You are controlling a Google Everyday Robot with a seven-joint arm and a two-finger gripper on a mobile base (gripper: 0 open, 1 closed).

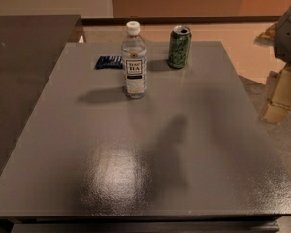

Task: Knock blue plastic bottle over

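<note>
Camera view, inv.: blue plastic bottle (135, 62), upright, white cap on, far-ctr of grey table (184, 154). green can (179, 46), upright, apart to bottle's right. dark blue packet (109, 62), flat, just left of bottle. gripper (282, 93), right edge, off table, well apart from bottle; jaw state can't tell.

One camera, set high over the near edge of the table (208, 144), tilted down and facing forward across the whole top to the floor and wall behind. Mid-range; the bottle (135, 64) sits in the far half. The gripper (281, 98) is at the right frame edge, off the table's right side, partly cropped.
</note>
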